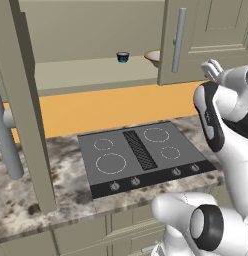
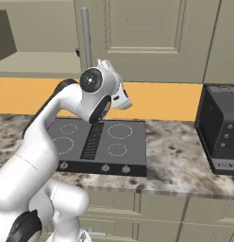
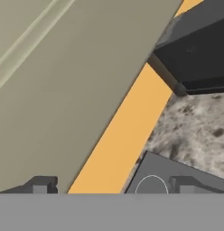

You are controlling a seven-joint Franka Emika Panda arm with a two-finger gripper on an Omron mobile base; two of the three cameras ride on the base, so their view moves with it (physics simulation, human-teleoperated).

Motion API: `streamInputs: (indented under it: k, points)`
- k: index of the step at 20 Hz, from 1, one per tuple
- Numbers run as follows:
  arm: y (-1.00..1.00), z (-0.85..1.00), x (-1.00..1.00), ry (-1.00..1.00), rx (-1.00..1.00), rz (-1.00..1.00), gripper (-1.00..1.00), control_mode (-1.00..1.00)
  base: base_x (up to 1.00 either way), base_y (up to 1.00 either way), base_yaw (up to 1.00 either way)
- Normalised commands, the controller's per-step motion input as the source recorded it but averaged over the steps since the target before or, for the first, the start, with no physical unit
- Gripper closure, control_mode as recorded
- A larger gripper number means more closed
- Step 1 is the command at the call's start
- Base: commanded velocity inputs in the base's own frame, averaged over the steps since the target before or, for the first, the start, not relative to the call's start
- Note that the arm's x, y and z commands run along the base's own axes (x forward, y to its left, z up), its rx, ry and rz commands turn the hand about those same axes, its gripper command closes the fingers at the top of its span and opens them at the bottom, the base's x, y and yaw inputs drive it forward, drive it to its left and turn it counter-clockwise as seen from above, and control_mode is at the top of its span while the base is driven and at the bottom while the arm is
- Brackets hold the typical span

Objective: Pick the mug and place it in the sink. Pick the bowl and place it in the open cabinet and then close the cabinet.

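Closing stage: bowl (image 1: 152, 57) already sits on the shelf inside the cabinet (image 1: 86, 75), so the placing looks done; left door not shut yet.
Bowl pos: half hidden behind right door (image 1: 206, 40), beside a tiny dark blue cup (image 1: 123, 57).
Doors: right one shut, bar handle (image 1: 179, 40) facing the cam; left door (image 1: 26, 110) stands wide, edge-on in left base view.
Gripper: gripper (image 3: 109, 187) released, jaws wide apart, nothing between the tips; hand up near the right door, over hob (image 2: 97, 144).
Left to do: prob. push left door closed.
Mug/sink: can't judge that step from these frames.
Hard to read: hand-to-door contact unclear. Black appliance (image 2: 220, 134) cut off at frame edge.
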Motion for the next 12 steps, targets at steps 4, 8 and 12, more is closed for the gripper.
streamInputs:
  k: [4, 8, 12]
  points:
    - [-0.06, 0.12, -0.59, 0.06, 0.10, 0.00, -1.00, -1.00, 0.00, 0.00, 0.00]
    - [-0.04, 0.07, -0.66, 0.03, 0.05, 0.00, -1.00, -1.00, 0.00, 0.00, 0.00]
    - [-0.01, 0.05, -0.75, 0.00, 0.03, 0.00, -1.00, -1.00, 0.00, 0.00, 0.00]
